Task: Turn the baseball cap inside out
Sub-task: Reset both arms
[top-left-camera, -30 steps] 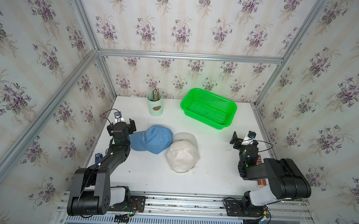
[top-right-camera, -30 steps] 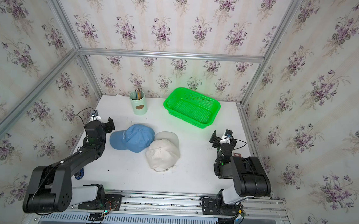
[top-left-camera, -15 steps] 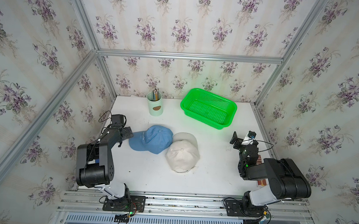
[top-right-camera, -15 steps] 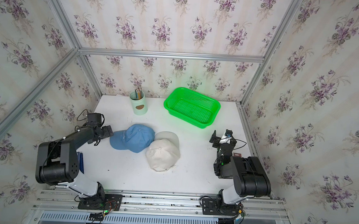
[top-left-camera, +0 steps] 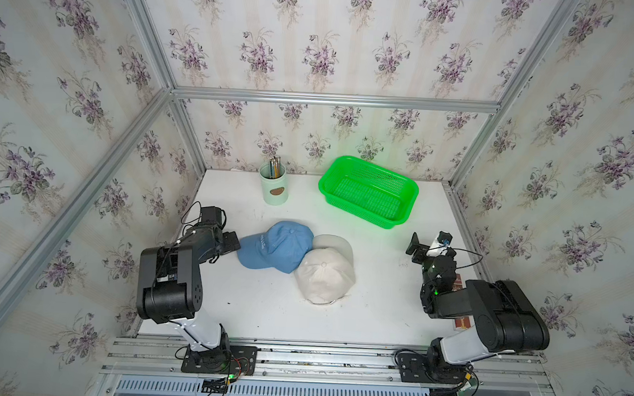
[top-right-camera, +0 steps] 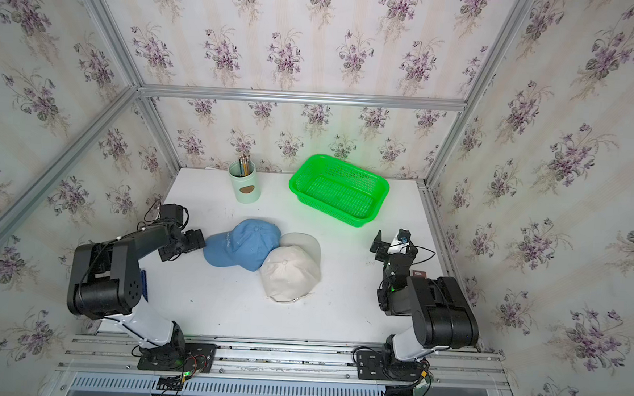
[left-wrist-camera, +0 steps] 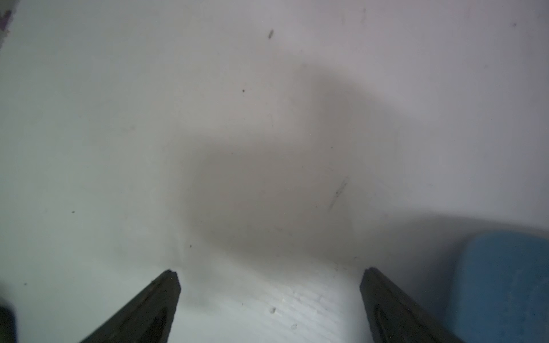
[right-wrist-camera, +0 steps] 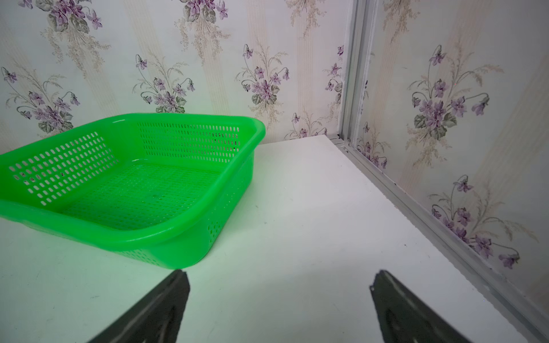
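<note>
Left of centre, beside the spread, empty left end effector (top-left-camera: pixel 232 240), the blue baseball cap (top-left-camera: pixel 275 246) is seen; it is judged soft and light, best pinched at its rim. The right end effector (top-left-camera: pixel 428 244) is spread too.

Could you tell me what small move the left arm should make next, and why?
Probably shift the left gripper sideways onto the near edge of the blue cap and close. Its jaws stand open over the table, the cap lies beside one finger in the left wrist view, and nothing is held.
</note>
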Robot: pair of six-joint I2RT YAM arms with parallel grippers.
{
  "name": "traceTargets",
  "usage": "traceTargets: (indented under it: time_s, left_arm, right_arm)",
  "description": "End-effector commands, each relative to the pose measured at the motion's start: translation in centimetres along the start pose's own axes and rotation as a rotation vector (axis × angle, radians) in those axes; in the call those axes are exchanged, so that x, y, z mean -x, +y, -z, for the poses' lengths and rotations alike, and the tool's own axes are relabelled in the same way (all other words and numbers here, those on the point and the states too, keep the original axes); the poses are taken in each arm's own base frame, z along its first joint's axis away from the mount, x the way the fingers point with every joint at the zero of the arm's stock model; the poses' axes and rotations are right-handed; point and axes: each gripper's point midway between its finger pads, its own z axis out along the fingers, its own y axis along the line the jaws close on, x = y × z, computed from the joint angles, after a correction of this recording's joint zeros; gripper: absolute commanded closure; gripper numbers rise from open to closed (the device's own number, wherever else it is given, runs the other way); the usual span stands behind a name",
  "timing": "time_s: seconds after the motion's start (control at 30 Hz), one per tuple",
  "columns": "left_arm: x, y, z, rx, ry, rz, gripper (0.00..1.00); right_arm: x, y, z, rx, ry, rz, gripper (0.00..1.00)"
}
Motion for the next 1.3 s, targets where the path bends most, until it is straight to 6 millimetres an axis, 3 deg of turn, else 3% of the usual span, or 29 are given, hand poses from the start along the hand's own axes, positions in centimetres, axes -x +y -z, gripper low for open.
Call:
traceTargets:
  time_s: [0.0, 0.13, 0.27, 0.43, 0.5, 0.63, 0.8, 0.97, 1.1, 1.27]
  left_arm:
    - [0.1, -1.8, 0.2, -0.046, 0.003, -0.075, 0.01]
    - [1.0, -3.8, 0.8, -0.087, -0.047, -0.143, 0.01]
    - [2.2, -4.0, 1.7, -0.104, -0.151, -0.155, 0.01]
    - [4.3, -4.4, 5.2, -0.155, -0.496, -0.188, 0.01]
    - [5.0, -4.7, 7.7, -0.181, -0.654, -0.215, 0.01]
    - [4.7, -5.6, 8.8, -0.21, -0.769, -0.275, 0.01]
    - [4.6, -6.6, 9.0, -0.256, -0.826, -0.296, 0.01]
    - [3.0, -9.4, 7.1, -0.284, -0.896, -0.426, 0.01]
    - [3.1, -9.1, 6.8, -0.264, -0.848, -0.407, 0.01]
    - [3.6, -10.1, 6.5, -0.282, -0.838, -0.448, 0.01]
  right_arm:
    - [0.9, 0.1, -0.1, 0.002, -0.037, -0.002, 0.0]
    - [1.0, 0.1, -0.1, 0.002, -0.038, -0.002, 0.0]
    - [0.9, 0.1, -0.1, 0.0, -0.036, -0.002, 0.0]
    - [1.0, 0.1, -0.1, 0.0, -0.037, -0.002, 0.0]
    - [1.0, 0.1, -0.1, -0.001, -0.037, -0.001, 0.0]
    - [0.9, 0.1, -0.1, -0.003, -0.036, 0.0, 0.0]
    - [0.9, 0.1, -0.1, -0.001, -0.036, 0.0, 0.0]
    - [0.9, 0.1, -0.1, -0.002, -0.037, 0.0, 0.0]
    - [0.9, 0.1, -0.1, -0.002, -0.036, 0.0, 0.0]
    - [1.0, 0.1, -0.1, -0.003, -0.038, 0.001, 0.0]
